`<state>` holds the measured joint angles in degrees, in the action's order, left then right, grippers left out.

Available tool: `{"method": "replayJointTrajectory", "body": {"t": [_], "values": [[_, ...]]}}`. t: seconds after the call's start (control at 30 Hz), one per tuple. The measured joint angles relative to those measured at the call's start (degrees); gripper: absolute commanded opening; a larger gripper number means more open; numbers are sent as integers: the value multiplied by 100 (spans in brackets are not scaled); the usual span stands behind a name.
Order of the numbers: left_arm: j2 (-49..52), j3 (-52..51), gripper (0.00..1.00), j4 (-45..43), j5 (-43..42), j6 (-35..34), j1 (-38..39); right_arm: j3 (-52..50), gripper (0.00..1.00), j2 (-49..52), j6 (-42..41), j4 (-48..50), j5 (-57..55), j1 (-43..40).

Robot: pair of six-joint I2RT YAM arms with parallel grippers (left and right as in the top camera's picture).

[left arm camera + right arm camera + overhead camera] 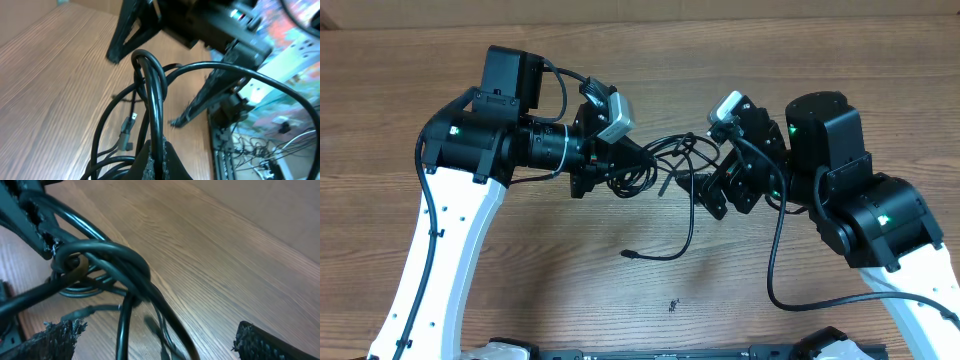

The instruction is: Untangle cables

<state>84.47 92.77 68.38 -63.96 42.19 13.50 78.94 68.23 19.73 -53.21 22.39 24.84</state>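
One knot of cables (662,152) — left tool (634,160) tight on it, right tool (701,196) spread wide

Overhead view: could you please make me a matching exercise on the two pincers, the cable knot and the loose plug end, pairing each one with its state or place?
Things:
1. left pincer
2. right pincer
3. cable knot
4. loose plug end

States or places:
A. hanging above the table
B. wide open
C. shut on the cables
D. between the two pincers

Pairs: 1-C, 2-B, 3-D, 4-A
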Motion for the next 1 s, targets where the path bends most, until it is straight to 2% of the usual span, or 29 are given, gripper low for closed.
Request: {"method": "replayJointTrajectory", "body": {"t": [0.17,0.23,0.3,0.43,0.47,0.5,0.7,0.77,0.8,0.87,0.93,1.0], "values": [[0,0,4,72,-229,0,0,0,90,0,293,11,365,0],[0,0,4,72,-254,0,0,0,81,0,439,35,608,0],[-2,0,4,68,-280,0,0,0,67,0,531,63,833,0],[-2,0,4,68,-284,0,0,2,14,0,688,66,1222,0],[-2,0,4,70,-269,0,0,0,8,0,702,61,1272,0],[-2,0,4,70,-251,2,0,0,4,0,708,66,1322,-2],[-2,0,4,68,-92,26,-4,0,4,0,728,48,1429,-7],[-2,0,24,68,26,24,-4,0,4,0,730,46,1478,-7],[-2,0,37,66,96,11,-2,0,4,0,726,35,1491,-7],[-2,0,55,52,225,-7,-4,0,4,0,726,-9,1523,-4],[-2,-2,70,-22,278,-39,-4,0,4,0,684,-28,1523,-4],[-2,-4,77,-151,243,-170,-4,0,4,0,597,-39,1486,-4]]}}
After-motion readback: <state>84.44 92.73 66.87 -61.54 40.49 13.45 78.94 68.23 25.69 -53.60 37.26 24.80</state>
